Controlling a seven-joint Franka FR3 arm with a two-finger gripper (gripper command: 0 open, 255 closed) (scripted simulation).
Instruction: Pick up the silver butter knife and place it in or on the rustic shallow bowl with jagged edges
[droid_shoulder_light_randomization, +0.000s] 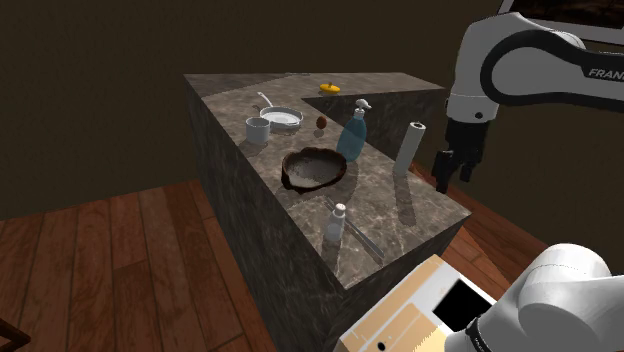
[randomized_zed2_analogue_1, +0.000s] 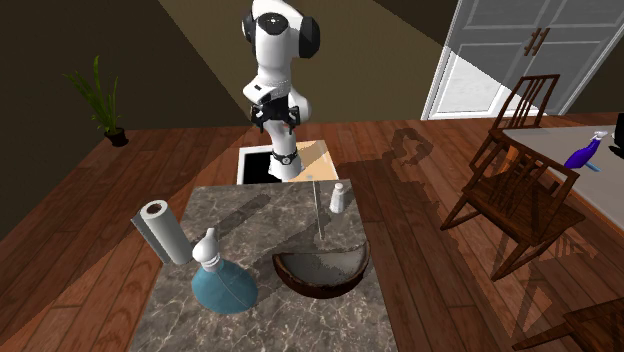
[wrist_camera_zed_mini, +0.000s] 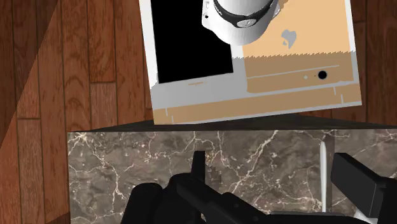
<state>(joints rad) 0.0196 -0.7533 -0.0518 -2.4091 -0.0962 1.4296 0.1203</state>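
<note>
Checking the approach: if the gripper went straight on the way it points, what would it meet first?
Probably the bare marble countertop, near its edge by the stand. The gripper points down at it, and the butter knife lies beside one finger, off that line.

We see a white arm (droid_shoulder_light_randomization: 510, 60) built of smooth, rounded shells, with dark bands at the joints. Farthest from the stand (droid_shoulder_light_randomization: 400, 325), the broad upper link carries lettering (droid_shoulder_light_randomization: 603, 73) that the frame cuts off after "FRAN". Past that link the casing narrows to a dark wrist collar (droid_shoulder_light_randomization: 470, 112), then to an all-black gripper (droid_shoulder_light_randomization: 453, 180) with two blocky, flat-faced fingers (wrist_camera_zed_mini: 356, 181). Directly on the stand sits the base (droid_shoulder_light_randomization: 550, 290), a fat white dome ringed by a dark seam. High above the stand, round dark caps (randomized_zed2_analogue_1: 311, 38) close the shoulder's sides.
</note>
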